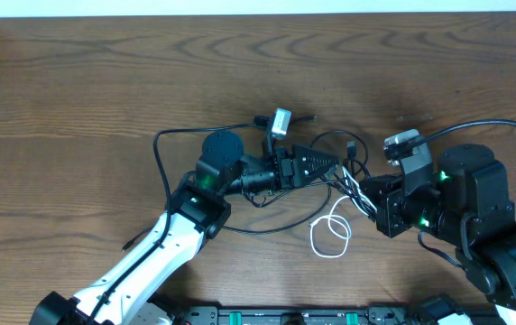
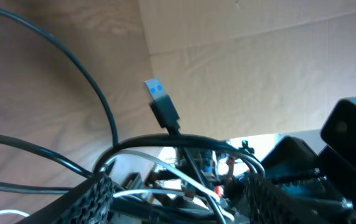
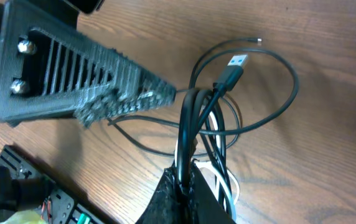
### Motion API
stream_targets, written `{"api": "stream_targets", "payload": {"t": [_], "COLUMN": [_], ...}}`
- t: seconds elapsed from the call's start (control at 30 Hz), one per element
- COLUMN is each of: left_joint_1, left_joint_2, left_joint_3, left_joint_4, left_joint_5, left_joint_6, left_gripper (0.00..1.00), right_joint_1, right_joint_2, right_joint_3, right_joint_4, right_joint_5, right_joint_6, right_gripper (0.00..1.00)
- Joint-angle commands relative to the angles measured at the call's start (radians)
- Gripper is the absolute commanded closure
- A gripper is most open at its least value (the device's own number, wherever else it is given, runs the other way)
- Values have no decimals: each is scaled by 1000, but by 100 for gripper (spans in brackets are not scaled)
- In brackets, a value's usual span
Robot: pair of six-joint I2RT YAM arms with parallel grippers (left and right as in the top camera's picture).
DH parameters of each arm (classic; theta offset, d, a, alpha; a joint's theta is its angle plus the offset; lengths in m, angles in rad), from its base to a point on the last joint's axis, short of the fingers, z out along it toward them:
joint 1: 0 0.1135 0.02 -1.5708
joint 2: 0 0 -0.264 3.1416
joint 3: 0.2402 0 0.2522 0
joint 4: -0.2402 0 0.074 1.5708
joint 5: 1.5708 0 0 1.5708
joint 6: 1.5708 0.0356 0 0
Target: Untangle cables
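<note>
Mid-untangle: right jaws clamped shut on the bundled cables [image 3: 187,121] at mid-tabletop [image 1: 78,81], left jaws wide apart with black and white strands crossing the gap, apparently gripping nothing. Next probably calls for closing the left on one strand only and drawing it away from the right. Likely snags: USB plug [image 3: 234,65] hooked over the bundle, white cable [image 1: 330,236] looped just beside the right jaws.
</note>
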Motion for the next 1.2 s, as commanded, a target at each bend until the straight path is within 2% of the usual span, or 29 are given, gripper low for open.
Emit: {"api": "stream_targets", "payload": {"t": [0.0, 0.23, 0.37, 0.5, 0.73, 0.83, 0.97, 1.07, 1.17], "left_joint_1": [-9, -98, -99, -98, -98, -108, -125, -125, -125], "left_joint_2": [14, 104, 156, 191, 195, 195, 195, 195, 195], "left_joint_3": [6, 6, 6, 6, 6, 6, 6, 6, 6], "left_joint_4": [-3, -2, 14, 100, 150, 146, 52, -29, -90], "left_joint_5": [80, 82, 81, 67, 11, 11, -39, -126, -220], "left_joint_6": [-40, -38, -51, -61, -68, -29, 68, 80, 80], "left_gripper": [32, 44, 44, 44, 44, 44, 54, 72, 80], "right_joint_1": [-3, -3, -3, -2, -2, -2, -2, -2, -2], "right_joint_2": [-7, -7, -8, -7, -8, -8, -8, -12, -37], "right_joint_3": [1, 1, 1, 1, 1, 1, 1, 1, 1], "right_joint_4": [6, 21, 19, 21, 11, 19, 28, 28, 37], "right_joint_5": [-10, -10, -21, -42, -43, -43, -44, -48, -75], "right_joint_6": [-26, -26, -26, -44, -44, -44, -44, -44, -43], "right_gripper": [99, 99, 99, 99, 99, 99, 99, 99, 99]}}
